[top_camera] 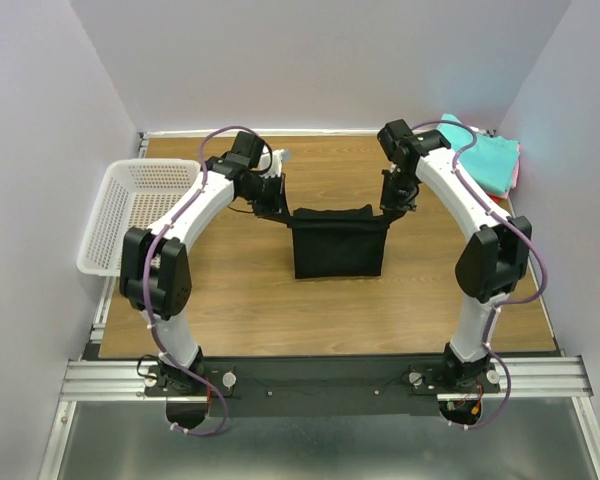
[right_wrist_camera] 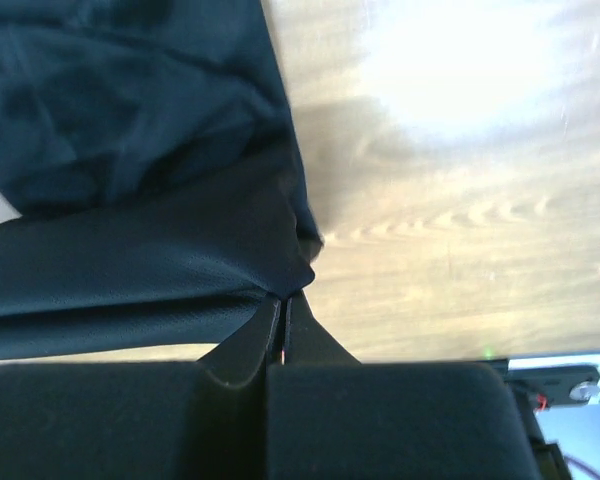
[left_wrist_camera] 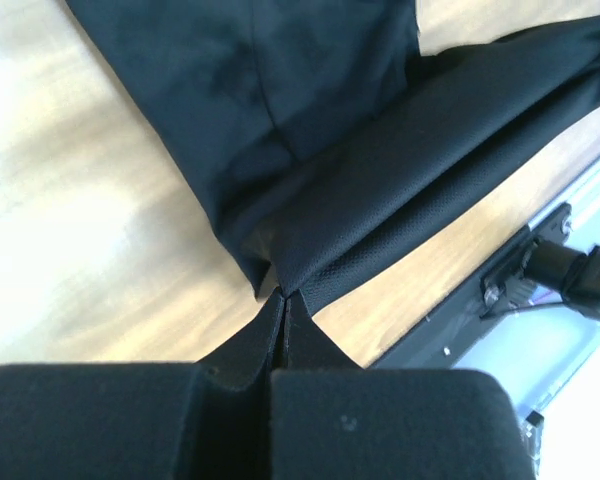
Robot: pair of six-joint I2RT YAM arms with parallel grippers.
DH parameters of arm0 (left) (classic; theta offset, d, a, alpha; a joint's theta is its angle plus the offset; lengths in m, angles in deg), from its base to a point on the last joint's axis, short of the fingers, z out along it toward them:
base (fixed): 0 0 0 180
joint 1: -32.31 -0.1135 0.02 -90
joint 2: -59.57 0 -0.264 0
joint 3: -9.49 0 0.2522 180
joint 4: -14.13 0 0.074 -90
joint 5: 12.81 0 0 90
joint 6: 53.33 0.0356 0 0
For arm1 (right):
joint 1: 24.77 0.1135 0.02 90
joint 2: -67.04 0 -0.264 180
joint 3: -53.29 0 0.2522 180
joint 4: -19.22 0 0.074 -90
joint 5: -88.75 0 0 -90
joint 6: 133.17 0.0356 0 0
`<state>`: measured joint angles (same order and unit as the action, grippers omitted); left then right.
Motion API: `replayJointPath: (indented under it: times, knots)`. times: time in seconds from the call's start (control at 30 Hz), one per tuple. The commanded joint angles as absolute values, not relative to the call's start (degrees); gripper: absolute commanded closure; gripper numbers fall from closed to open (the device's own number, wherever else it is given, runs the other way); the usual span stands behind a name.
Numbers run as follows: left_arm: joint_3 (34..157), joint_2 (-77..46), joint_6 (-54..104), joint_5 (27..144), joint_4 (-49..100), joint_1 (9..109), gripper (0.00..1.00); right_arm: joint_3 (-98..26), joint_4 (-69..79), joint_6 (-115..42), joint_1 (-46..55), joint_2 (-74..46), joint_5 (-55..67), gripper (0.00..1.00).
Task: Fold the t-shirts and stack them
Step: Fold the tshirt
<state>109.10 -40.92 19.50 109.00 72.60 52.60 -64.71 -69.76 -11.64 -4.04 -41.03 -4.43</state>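
Each pincer was clenched on an upper corner of the black t-shirt (top_camera: 338,248): the left pincer (left_wrist_camera: 283,312) nipped a doubled edge at its very tips, and the right pincer (right_wrist_camera: 283,308) did likewise. The shirt was stretched between them over the middle of the bench (top_camera: 280,320). To lay this fold well, I judged that both arms should travel level and together, keeping the edge taut, since so shallow a pinch might slip. The cloth looked soft, matte and finely woven, gathered into a compact rectangle with its top edge sagging slightly. At the far right corner lay the folded teal t-shirt (top_camera: 483,160), with the edge of a pink t-shirt (top_camera: 516,172) showing beside it.
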Motion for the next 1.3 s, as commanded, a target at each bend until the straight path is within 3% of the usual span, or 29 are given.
replayJointPath:
  times: [0.0,0.27,0.33,0.37,0.4,0.47,0.5,0.6,0.7,0.83,0.93,1.27]
  knots:
    - [115.88,-47.64,23.74,109.97,75.78,51.03,1.0,-71.64,-71.71,-16.27,-6.4,-46.94,-9.42,1.0]
    - [124.49,-58.28,22.96,111.63,74.21,48.57,1.0,-86.05,-71.62,-19.08,-8.95,-60.04,-8.63,1.0]
    - [128.88,-63.28,21.82,113.12,73.33,48.04,0.92,-89.21,-70.14,-20.48,-9.39,-63.45,-7.58,0.98]
    - [130.64,-64.95,21.12,113.22,72.54,48.04,0.77,-90.36,-68.82,-21.53,-9.57,-64.69,-6.1,0.92]
    - [133.61,-67.58,19.11,113.05,70.8,47.87,0.68,-91.41,-66.2,-22.68,-9.83,-65.84,-5.38,0.65]
    - [139.06,-70.93,19.44,112.26,72.43,47.52,0.58,-93.87,-63.12,-24.35,-10.27,-68.29,-2.84,0.39]
    - [144.84,-73.9,18.74,109.12,74.88,46.73,0.48,-97.63,-61.18,-25.14,-10.97,-70.83,0.65,0.24]
    - [148.06,-75.08,17.08,108.47,73.87,45.23,0.39,-104.24,-59.06,-24.89,-12.38,-74.54,7.42,0.12]
    - [144.04,-72.37,15.14,109.0,70.61,44.53,0.36,-98.84,-55.55,-25.85,-13.78,-71.23,7.99,0.09]
    - [138.4,-69.89,15.13,111.11,65.68,45.14,0.35,-79.61,-48.86,-28.57,-15.72,-60.95,7.45,0.08]
    - [138.21,-70.24,16.54,111.2,65.51,45.93,0.35,-72.21,-48.42,-28.93,-17.91,-57.51,7.37,0.08]
    - [141.64,-75.42,16.28,117.18,60.94,49.0,0.34,-61.02,-42.62,-28.22,-21.17,-53.28,15.18,0.14]
